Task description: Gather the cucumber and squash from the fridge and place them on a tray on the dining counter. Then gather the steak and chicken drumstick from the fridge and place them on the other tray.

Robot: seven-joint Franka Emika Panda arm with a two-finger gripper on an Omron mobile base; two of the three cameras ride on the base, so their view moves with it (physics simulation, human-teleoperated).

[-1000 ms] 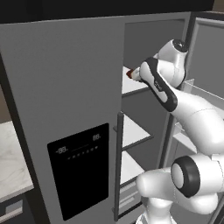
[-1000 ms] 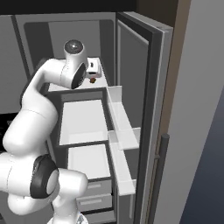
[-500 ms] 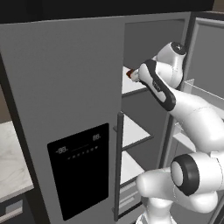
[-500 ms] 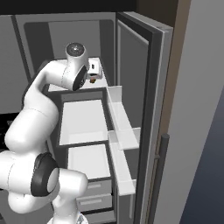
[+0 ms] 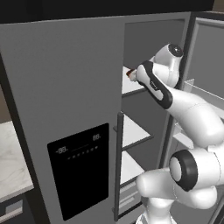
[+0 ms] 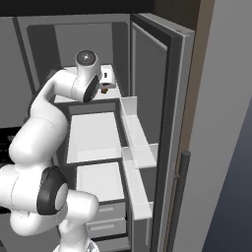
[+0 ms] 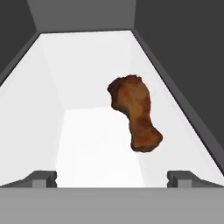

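The arm reaches into the open right half of the fridge (image 5: 65, 109), at the top shelf (image 7: 92, 131). The claw (image 7: 112, 177) stands wide and holds nothing; its two tips sit at the near edge of the white shelf. The chicken drumstick (image 7: 134, 111) lies on that shelf just beyond the tips, right of centre, its thick end farther in and its narrow end nearer the claw. It is not yet grasped, so by my reading the drumstick pick is just starting, and carrying it to the blue tray is still left. The trays' contents cannot be judged from here
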